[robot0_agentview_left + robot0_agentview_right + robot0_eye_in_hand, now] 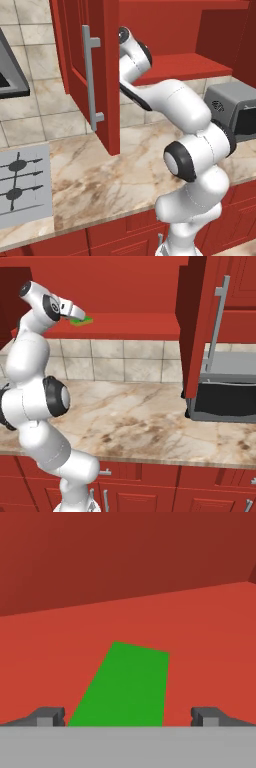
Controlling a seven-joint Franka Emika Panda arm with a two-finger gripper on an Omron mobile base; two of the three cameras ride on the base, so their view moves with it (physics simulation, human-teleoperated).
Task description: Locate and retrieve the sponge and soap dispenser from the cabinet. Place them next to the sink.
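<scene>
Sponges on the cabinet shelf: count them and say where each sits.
1. The sponge lies flat on the cabinet shelf, between the open gripper fingertips; others could be hidden.

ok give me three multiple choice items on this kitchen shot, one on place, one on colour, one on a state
1. Where does the flat bright green sponge lie?
A. on the red shelf inside the red wall cabinet
B. on the marble counter
C. on the stove

2. What colour is the cabinet door's long bar handle?
A. black
B. grey
C. gold

3. How do the two-finger gripper's jaws stand?
A. shut on the sponge
B. shut, empty
C. open

Answers: 1 A, it rests on the shelf. 2 B, the bar is grey. 3 C, the tips stand apart, the sponge between them.
</scene>
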